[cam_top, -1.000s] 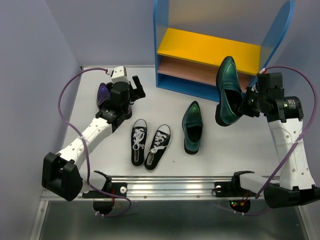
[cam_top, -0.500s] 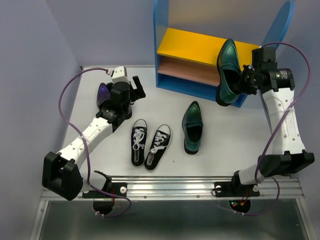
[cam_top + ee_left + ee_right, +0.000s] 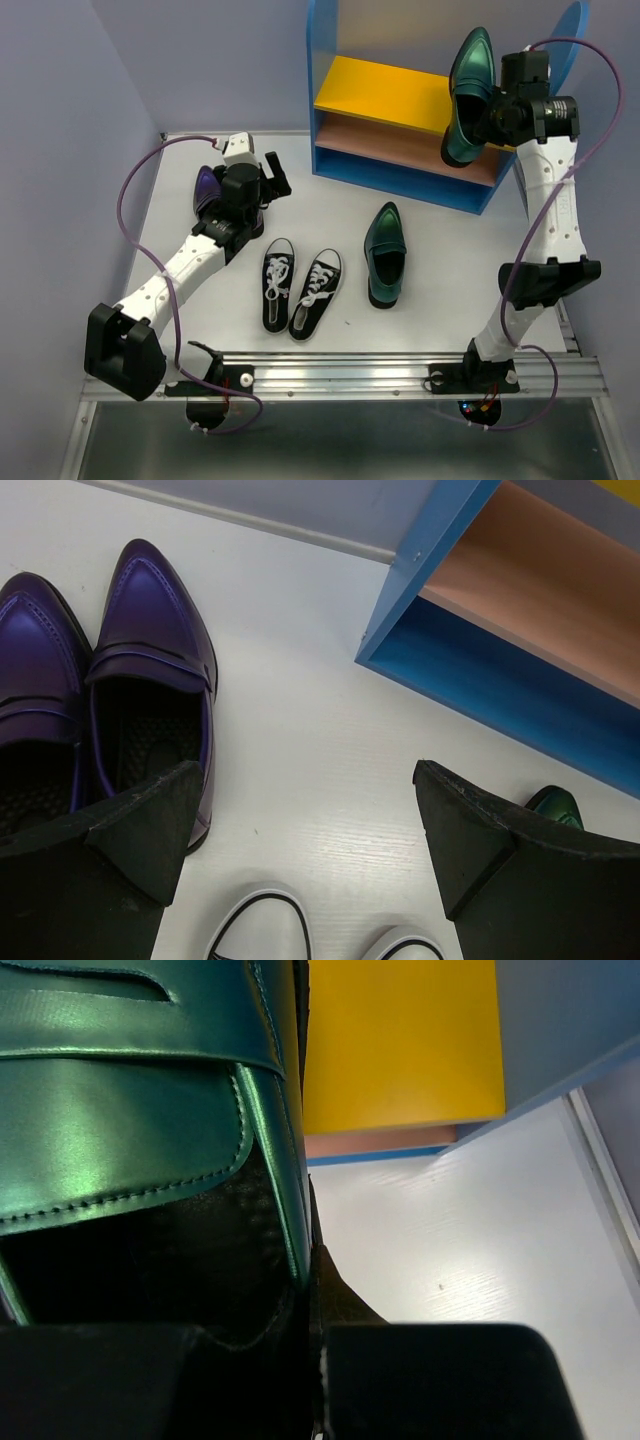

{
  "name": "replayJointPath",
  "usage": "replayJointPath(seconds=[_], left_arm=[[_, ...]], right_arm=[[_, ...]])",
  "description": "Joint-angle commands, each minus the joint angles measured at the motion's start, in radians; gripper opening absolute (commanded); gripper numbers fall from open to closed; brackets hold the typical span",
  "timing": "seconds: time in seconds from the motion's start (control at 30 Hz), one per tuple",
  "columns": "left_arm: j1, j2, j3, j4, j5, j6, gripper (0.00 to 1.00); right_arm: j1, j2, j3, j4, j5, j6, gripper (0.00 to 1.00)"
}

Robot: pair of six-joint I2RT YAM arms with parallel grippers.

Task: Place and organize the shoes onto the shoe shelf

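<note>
White tabletop (image 3: 450,270) takes up most of the overhead view. At the back sits the shoe shelf (image 3: 390,88), a little open rack with rounded blue sides, a yellow top board, a tan board under it and a blue base.

The right arm reaches up tall, and the right gripper (image 3: 487,118) is pinched tight on the rim of a glossy dark green loafer (image 3: 468,95) near the heel. That shoe is up in the air over the right end of the yellow board, toe pointing to the back. From the wrist cam the green leather (image 3: 130,1090) fills the frame with the yellow board behind it. Can't tell if the sole touches the board.

The left arm stretches over the left side of the table. The left gripper (image 3: 272,180) has its fingers spread wide with nothing between them, hovering well above the table.

The other green loafer (image 3: 385,252) lies flat mid-table in front of the shelf, toe toward it. Just to its left is the pair of black canvas sneakers with white laces and soles (image 3: 301,287), side by side. The small dark purple shoes (image 3: 150,670) sit together by the left gripper, on its left, partly hidden by the arm from above.
</note>
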Motion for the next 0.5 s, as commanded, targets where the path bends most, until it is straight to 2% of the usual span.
replayJointPath(seconds=[0.0, 0.17, 0.47], left_arm=[[-0.003, -0.012, 0.033, 0.022, -0.007, 0.005, 0.99], [-0.004, -0.020, 0.027, 0.022, -0.007, 0.002, 0.99], [-0.003, -0.018, 0.023, 0.025, -0.002, 0.001, 0.99]], right_arm=[[0.004, 0.036, 0.112, 0.080, 0.097, -0.001, 0.01], [0.004, 0.079, 0.170, 0.081, 0.159, -0.007, 0.01], [0.004, 0.090, 0.177, 0.094, 0.288, -0.028, 0.01]])
